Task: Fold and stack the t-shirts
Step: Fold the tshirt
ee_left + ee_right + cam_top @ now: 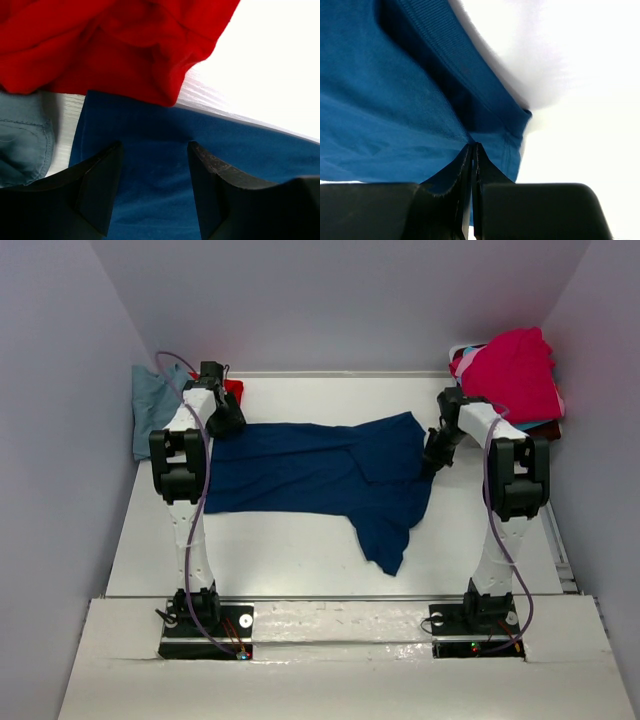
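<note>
Top view is soft and even, lit from overhead, with only faint shadows on the table (300, 560) by the arms and a bit of glare on the shiny near ledge (330, 620). Both wrist views blow the table out to pure white. The navy shirt (395, 100) looks much brighter blue up close and throws a soft grey shadow beside its ribbed edge. The left fingers (100, 190) are black, soft-edged blobs, and the red shirt (115, 40) is slightly blurry.
</note>
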{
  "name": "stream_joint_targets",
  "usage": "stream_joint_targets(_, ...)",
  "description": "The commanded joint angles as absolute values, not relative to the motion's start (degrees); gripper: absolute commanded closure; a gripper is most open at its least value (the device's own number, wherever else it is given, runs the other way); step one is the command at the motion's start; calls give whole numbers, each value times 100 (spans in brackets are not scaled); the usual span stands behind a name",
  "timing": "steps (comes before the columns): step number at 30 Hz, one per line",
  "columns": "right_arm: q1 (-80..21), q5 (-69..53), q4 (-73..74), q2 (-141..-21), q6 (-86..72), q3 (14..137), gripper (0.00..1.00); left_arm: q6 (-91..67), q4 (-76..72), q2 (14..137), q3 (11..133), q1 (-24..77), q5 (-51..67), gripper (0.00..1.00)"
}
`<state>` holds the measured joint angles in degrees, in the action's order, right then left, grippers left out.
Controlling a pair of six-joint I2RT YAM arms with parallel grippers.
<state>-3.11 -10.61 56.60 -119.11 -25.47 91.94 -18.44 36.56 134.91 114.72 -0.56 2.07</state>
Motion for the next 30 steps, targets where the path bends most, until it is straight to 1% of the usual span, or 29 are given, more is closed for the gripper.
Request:
stream_joint_targets(1, -255, -835, 5836, -11391, -2522, 9184, 93, -1802, 3911, 13755, 11523, -185, -44, 33)
stream_joint_targets(26, 211, -677, 5906, -11259, -2408, 8965, 93, -1802, 3911, 13799, 11584, -237, -35, 33)
stream_joint_targets(28, 211, -694, 5906, -11302, -2391, 8956, 93, -1793, 3911, 13799, 11584, -237, 140, 33)
stream_joint_targets(29, 211, -781, 5906, -11320, -2338, 8947, 93, -1793, 3902, 13790, 11584, -237, 167, 33)
stream_joint_targets(30, 211, -861, 5889, -11329, -2320, 8930, 83, -1802, 3902, 13790, 11575, -237, 176, 33)
